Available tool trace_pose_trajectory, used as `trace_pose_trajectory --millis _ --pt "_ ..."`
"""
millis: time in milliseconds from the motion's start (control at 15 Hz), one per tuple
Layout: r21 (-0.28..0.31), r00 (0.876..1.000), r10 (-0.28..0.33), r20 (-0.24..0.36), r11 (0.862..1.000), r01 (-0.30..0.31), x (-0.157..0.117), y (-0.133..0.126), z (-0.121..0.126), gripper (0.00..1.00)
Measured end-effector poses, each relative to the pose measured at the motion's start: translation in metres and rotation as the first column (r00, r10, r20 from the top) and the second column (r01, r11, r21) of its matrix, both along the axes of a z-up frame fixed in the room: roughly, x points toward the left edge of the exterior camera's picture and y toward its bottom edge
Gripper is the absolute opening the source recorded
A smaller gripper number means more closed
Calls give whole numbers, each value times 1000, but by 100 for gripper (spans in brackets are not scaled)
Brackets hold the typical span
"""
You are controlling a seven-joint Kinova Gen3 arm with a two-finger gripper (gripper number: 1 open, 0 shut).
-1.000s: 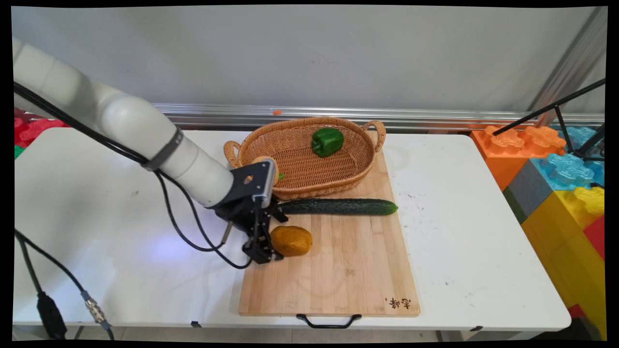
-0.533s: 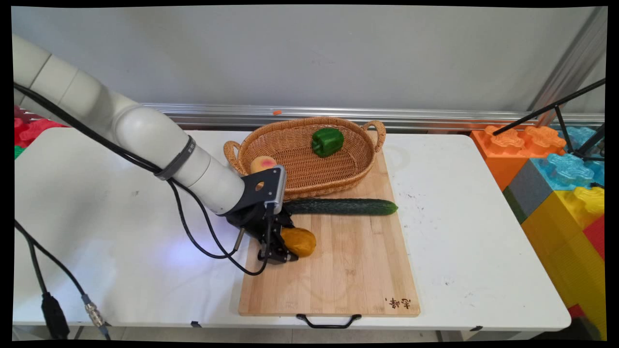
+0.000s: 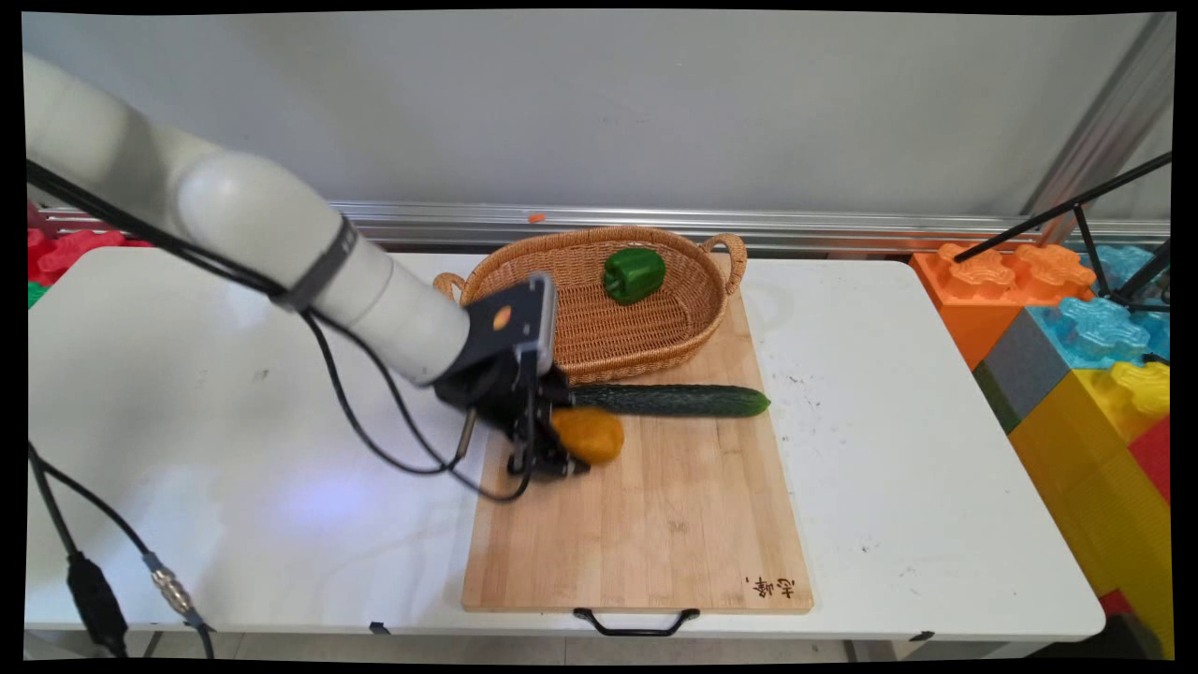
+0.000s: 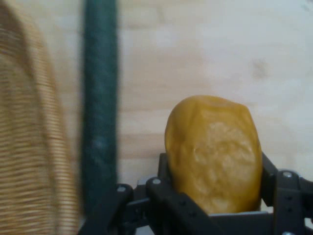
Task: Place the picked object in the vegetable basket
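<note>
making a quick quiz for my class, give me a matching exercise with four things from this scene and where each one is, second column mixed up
Things:
1. potato
2. green pepper
3. cucumber
4. basket

Places:
A. inside the basket
B. lying on the cutting board, just in front of the basket
C. between the fingers of the gripper
D. on the far end of the cutting board

Pairs: 1-C, 2-A, 3-B, 4-D
</note>
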State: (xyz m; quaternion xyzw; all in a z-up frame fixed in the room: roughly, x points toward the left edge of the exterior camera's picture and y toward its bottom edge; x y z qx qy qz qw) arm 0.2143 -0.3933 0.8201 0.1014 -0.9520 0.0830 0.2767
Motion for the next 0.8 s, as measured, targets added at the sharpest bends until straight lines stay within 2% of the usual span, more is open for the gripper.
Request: trace_pose_trajectory --millis 200,400,533,800 --pt "-56 997 81 -6 995 -81 0 -10 33 0" --pt "-132 980 197 -16 971 -197 6 -33 67 0" --pt "-172 958 287 -20 943 -286 16 -52 83 0" --pt "-222 911 411 -20 887 -405 34 -86 95 0"
